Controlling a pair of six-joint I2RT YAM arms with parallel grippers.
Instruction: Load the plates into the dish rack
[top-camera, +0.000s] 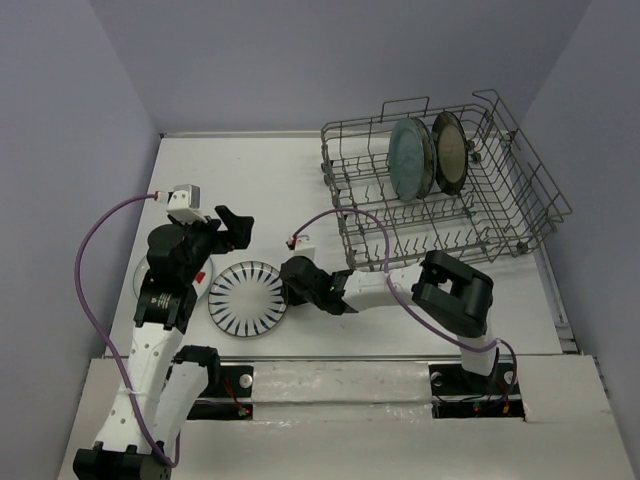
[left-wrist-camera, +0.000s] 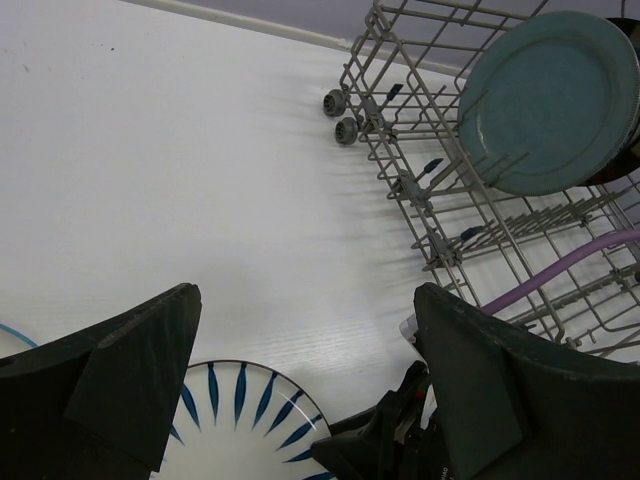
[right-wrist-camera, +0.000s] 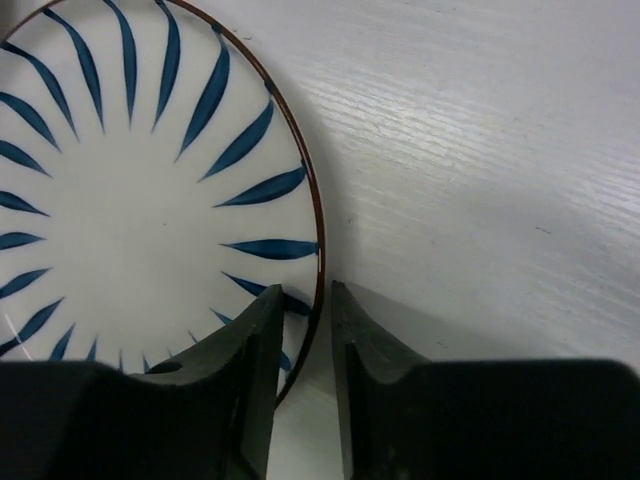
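The blue-radial-striped white plate (top-camera: 246, 300) lies flat on the table; it also shows in the right wrist view (right-wrist-camera: 130, 200) and the left wrist view (left-wrist-camera: 225, 425). My right gripper (top-camera: 296, 284) (right-wrist-camera: 307, 292) points down at its right rim, jaws narrowed with one finger inside the rim and one outside. My left gripper (top-camera: 234, 226) (left-wrist-camera: 305, 295) is wide open and empty above the table. The teal plate (top-camera: 409, 158) (left-wrist-camera: 550, 100) and the brown-rimmed tan plate (top-camera: 449, 152) stand upright in the dish rack (top-camera: 520, 215) (left-wrist-camera: 420, 190). A blue-edged plate (top-camera: 140, 282) lies mostly hidden under the left arm.
The rack fills the back right of the table, close to the right wall. Purple cables loop from both arms, one across the rack's front (top-camera: 350, 215). The table's near edge (top-camera: 330, 357) runs just behind the arm bases.
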